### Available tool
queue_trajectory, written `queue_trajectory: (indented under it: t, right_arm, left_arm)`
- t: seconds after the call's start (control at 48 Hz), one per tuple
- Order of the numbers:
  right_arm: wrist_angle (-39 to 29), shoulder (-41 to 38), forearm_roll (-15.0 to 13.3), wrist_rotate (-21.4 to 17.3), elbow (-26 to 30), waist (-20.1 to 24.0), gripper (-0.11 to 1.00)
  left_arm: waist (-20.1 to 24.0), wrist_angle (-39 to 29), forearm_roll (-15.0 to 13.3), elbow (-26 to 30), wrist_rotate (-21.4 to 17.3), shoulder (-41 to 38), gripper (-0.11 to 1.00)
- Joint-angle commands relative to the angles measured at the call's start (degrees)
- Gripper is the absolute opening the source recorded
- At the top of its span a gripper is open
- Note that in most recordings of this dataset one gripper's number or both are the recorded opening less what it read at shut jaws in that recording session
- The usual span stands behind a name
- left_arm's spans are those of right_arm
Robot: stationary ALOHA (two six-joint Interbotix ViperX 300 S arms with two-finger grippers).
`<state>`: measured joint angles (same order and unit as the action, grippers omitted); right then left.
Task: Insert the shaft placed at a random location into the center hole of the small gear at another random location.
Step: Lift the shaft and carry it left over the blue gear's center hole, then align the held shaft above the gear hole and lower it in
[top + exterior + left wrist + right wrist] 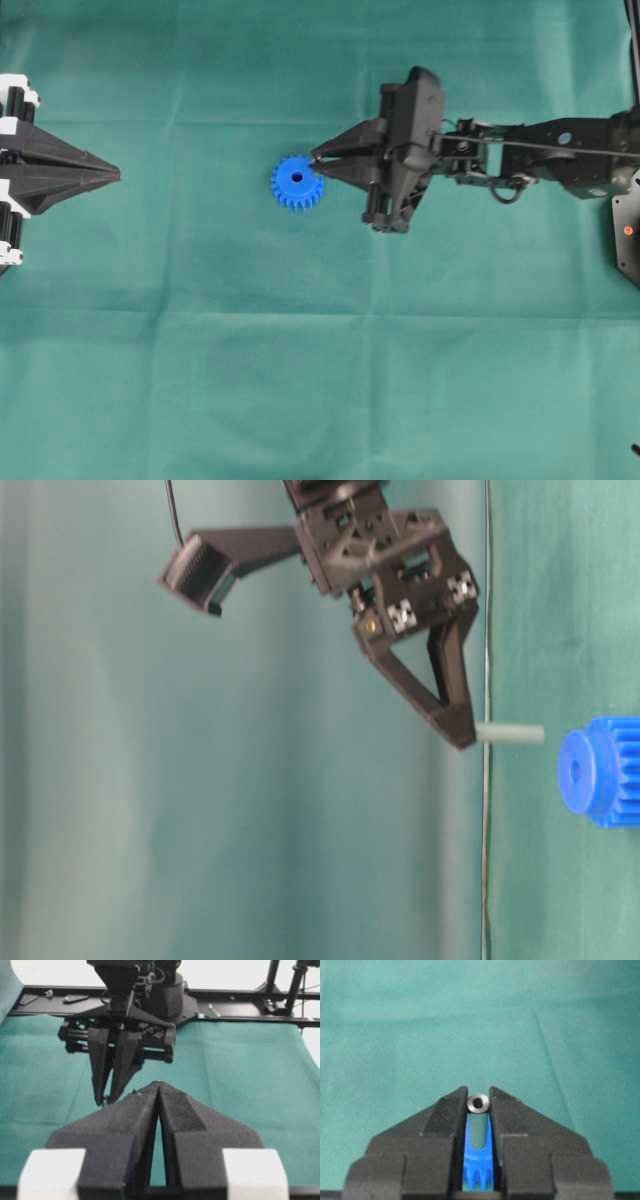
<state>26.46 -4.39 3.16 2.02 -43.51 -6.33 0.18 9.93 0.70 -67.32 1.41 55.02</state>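
Note:
The small blue gear (pixel 297 183) lies flat on the green cloth, its dark center hole (pixel 297 178) facing up. My right gripper (pixel 315 160) is shut on the grey shaft (pixel 478 1103) and holds it upright at its fingertips, just over the gear's far-right teeth. In the table-level view the shaft (pixel 510 734) ends a little short of the gear (pixel 600 770), apart from it and off to one side of the hole (pixel 575 770). The right wrist view shows the gear (pixel 479 1160) under the shaft. My left gripper (pixel 118 175) is shut and empty at the left edge.
Green cloth (pixel 300 350) covers the whole table. In the left wrist view the right gripper (pixel 106 1100) hangs ahead of my shut left gripper (pixel 159 1085), with the black frame rail (pixel 240 1007) at the back.

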Motion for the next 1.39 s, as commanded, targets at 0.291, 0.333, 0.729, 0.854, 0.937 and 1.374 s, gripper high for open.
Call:
queue_trajectory:
  t: [0.291,0.333,0.729,0.854,0.937,1.374]
  right_arm:
    - [-0.18,-1.23,0.0,0.97,4.48,0.88,0.13]
    - [-0.26,-1.32,0.0,0.97,4.57,0.88,0.13]
    - [0.18,-3.08,0.0,1.05,4.83,0.7,0.13]
    - [0.09,-4.48,0.0,1.14,5.1,0.35,0.13]
    - [0.18,-5.1,0.0,1.14,5.27,0.18,0.13]
    - [-0.09,-4.75,0.0,1.14,4.92,0.09,0.13]
  left_arm:
    - [0.09,0.26,0.09,0.88,0.09,-0.44,0.0]
    - [0.09,0.26,0.09,0.97,0.0,-0.44,0.0]
    - [0.09,0.26,0.09,0.88,0.0,-0.44,0.0]
    - [0.09,0.26,0.09,0.97,0.09,-0.44,0.0]
    - [0.09,0.18,0.09,0.88,0.0,-0.44,0.0]
    - [0.0,0.18,0.09,0.97,0.0,-0.44,0.0]
